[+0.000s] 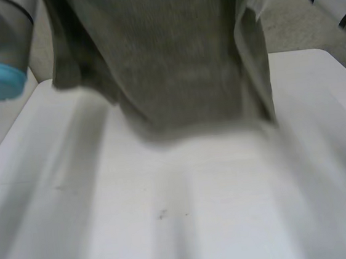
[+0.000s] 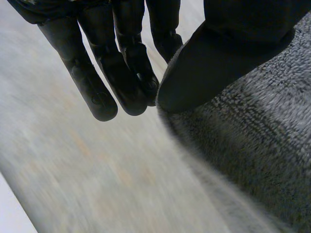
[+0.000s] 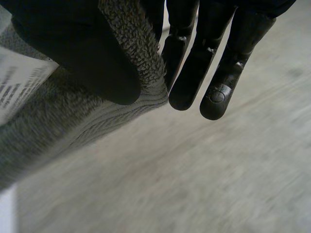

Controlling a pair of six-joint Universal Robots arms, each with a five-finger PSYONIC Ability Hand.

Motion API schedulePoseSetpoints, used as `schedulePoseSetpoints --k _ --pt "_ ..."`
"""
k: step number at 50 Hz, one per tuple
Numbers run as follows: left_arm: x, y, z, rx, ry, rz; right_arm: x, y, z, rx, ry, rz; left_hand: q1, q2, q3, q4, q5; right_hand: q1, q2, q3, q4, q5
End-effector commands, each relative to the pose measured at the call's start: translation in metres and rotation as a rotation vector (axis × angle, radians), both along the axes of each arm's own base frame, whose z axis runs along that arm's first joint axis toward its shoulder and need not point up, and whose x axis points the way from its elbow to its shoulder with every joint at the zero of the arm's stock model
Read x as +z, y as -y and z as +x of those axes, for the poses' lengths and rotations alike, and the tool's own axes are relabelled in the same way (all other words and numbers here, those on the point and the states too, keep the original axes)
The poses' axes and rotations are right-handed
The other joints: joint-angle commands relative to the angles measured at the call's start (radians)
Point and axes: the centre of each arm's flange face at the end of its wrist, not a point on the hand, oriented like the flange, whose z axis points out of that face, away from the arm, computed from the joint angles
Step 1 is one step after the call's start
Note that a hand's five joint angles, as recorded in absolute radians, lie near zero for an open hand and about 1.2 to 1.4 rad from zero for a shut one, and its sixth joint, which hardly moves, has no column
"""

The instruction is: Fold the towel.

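Big white bench underneath, and the grey terry-cloth towel hangs above it as a loose drape, its lower edge over the far half of the bench; I can't tell whether it touches.

Handling-wise it looks soft, floppy and pretty light, with a fuzzy pile that should give decent grip. It has zero stiffness, so it'll sag and swing wherever it isn't held. The top corners look like the sensible place to hold it, keeping that edge stretched so the fold lands flat.

The head view gives the lower part of the drape but not the grip. The wrist views fill that in. The left robot hand has its thumb pressed on the pile at the towel's edge, and it's probably pinching it against the straight fingers, though the edge is smeared there. The right robot hand is clearer: cloth is clamped between thumb and fingers, right by a corner.

Smallest bit: a white printed care label sits just beside that right thumb.
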Motion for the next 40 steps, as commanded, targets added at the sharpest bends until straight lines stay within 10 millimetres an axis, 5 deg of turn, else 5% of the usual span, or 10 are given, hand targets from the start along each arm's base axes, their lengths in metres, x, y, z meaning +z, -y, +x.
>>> schedulePoseSetpoints --k 1,6,7,9,15,17,23,25,27,40 --pt "-0.009 -0.009 -0.001 -0.049 -0.077 0.083 -0.010 0.007 -0.008 0.157 0.084 0.103 0.198 0.179 0.180 0.179 0.186 0.435 0.210 0.205 0.200 0.232" --pt "-0.103 -0.023 0.003 -0.043 0.064 0.390 -0.049 0.009 -0.016 0.213 0.003 0.219 0.198 0.179 0.180 0.179 0.186 0.435 0.210 0.205 0.200 0.232" --pt "-0.103 -0.023 0.003 -0.043 0.064 0.391 -0.050 0.009 -0.016 0.213 0.003 0.219 0.198 0.179 0.180 0.179 0.186 0.435 0.210 0.205 0.200 0.232" --pt "-0.148 -0.038 0.006 -0.041 0.125 0.531 -0.084 0.010 -0.023 0.234 -0.026 0.328 0.198 0.179 0.180 0.179 0.186 0.435 0.210 0.205 0.200 0.232" --pt "-0.201 -0.063 0.010 -0.046 0.207 0.696 -0.138 0.003 -0.033 0.244 -0.051 0.489 0.198 0.179 0.180 0.179 0.186 0.435 0.210 0.205 0.200 0.232" --pt "-0.228 -0.076 0.015 -0.043 0.247 0.782 -0.174 -0.006 -0.038 0.254 -0.085 0.568 0.198 0.179 0.180 0.179 0.186 0.435 0.210 0.205 0.200 0.232" --pt "-0.247 -0.087 0.019 -0.044 0.271 0.836 -0.216 -0.021 -0.043 0.240 -0.156 0.604 0.198 0.179 0.180 0.179 0.186 0.054 -0.171 -0.175 -0.181 -0.149" --pt "-0.250 -0.093 0.019 -0.052 0.279 0.848 -0.230 -0.029 -0.047 0.216 -0.207 0.581 0.198 0.179 0.180 0.179 0.186 -0.489 -0.714 -0.718 -0.724 -0.692" --pt "-0.250 -0.097 0.016 -0.063 0.284 0.846 -0.233 -0.031 -0.050 0.198 -0.225 0.570 0.198 0.179 0.180 0.179 0.186 -0.771 -0.996 -1.000 -1.006 -0.974" --pt "-0.227 -0.106 0.007 -0.098 0.272 0.781 -0.187 -0.019 -0.067 0.032 -0.141 0.696 0.198 0.179 0.180 0.179 0.186 -0.787 -1.012 -1.016 -1.022 -0.990"
